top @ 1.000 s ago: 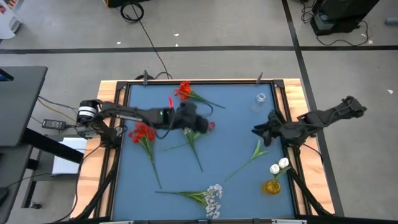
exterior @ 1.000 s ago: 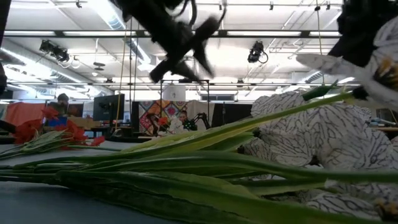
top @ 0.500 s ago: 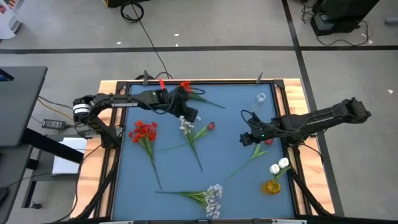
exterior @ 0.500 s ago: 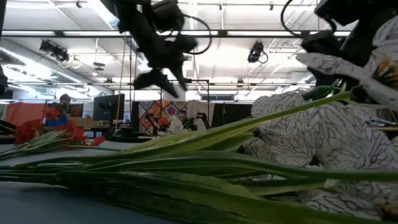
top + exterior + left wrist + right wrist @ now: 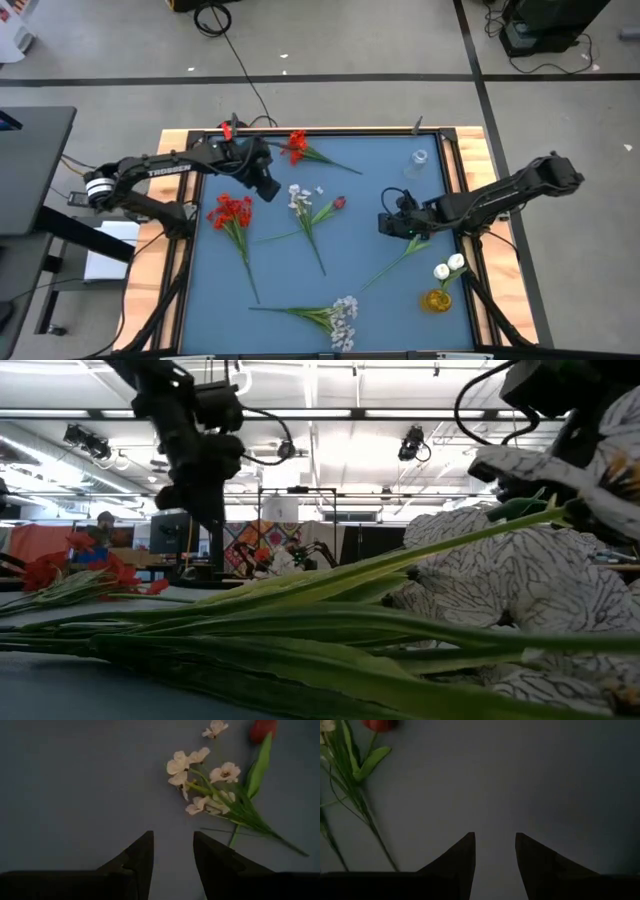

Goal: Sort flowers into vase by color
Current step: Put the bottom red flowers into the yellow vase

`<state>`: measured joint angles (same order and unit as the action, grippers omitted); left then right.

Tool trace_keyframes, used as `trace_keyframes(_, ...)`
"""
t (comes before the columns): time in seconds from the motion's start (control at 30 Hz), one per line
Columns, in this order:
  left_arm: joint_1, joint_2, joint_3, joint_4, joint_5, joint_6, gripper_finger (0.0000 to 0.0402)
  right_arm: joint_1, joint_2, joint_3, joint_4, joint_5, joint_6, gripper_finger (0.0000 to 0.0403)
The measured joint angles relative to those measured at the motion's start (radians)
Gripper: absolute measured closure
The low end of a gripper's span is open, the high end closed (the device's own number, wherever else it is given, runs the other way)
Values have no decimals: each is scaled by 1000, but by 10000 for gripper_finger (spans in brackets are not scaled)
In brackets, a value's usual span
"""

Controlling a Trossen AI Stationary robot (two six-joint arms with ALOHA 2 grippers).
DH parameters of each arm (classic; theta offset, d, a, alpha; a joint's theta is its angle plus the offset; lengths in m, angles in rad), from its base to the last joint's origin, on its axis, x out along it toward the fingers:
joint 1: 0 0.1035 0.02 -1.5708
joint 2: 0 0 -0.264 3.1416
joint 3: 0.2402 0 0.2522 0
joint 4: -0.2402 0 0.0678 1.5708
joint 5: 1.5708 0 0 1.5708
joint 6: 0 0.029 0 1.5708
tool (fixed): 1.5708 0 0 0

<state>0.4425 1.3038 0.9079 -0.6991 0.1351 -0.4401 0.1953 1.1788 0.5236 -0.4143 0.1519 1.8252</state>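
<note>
On the blue table (image 5: 380, 300) we note flowers lying loose: red blooms (image 5: 229, 211) left, a white spray (image 5: 299, 198) and dark red bud (image 5: 340, 203) at centre. Left gripper (image 5: 268, 190) hovers just beside that spray, fingers (image 5: 140, 860) parted, nothing between them. Right gripper (image 5: 385, 224) sits well right of the bud, fingers (image 5: 465, 852) likewise apart and empty. White buds (image 5: 448, 267) stand in a yellow vase (image 5: 436, 300).

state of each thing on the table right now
left pincer: open, empty
right pincer: open, empty
yellow vase: upright, holds white buds
clear vase: empty
red blooms: lying flat
white spray: lying flat
dark red bud: lying flat
</note>
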Motion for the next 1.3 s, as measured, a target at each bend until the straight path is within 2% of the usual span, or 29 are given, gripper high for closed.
trace_keyframes(0.2,8,-82,-137,-78,-9,7,257,31,30,25,-48,-184,18,255)
trace_keyframes(0.37,40,-127,-214,-70,-9,25,257,48,61,105,-171,-226,24,255)
trace_keyframes(0.53,30,-135,-228,-73,-10,58,257,43,85,161,-222,-249,35,255)
trace_keyframes(0.7,18,-135,-228,-71,-10,204,257,60,99,175,-240,-290,40,255)
trace_keyframes(0.8,12,-135,-228,-88,-10,292,257,75,98,175,-274,-367,-1,255)
trace_keyframes(0.97,-11,-135,-228,-83,-6,322,257,113,98,175,-409,-504,-94,255)
trace_keyframes(1.03,-25,-135,-228,-58,-5,322,257,128,98,175,-463,-510,-82,255)
trace_keyframes(1.13,-48,-135,-228,-13,-3,284,257,140,98,175,-511,-466,-35,255)
trace_keyframes(1.23,-82,-135,-228,20,15,274,257,126,98,175,-438,-467,-69,255)
trace_keyframes(1.3,-111,-135,-228,55,100,320,257,123,98,175,-325,-445,-148,255)
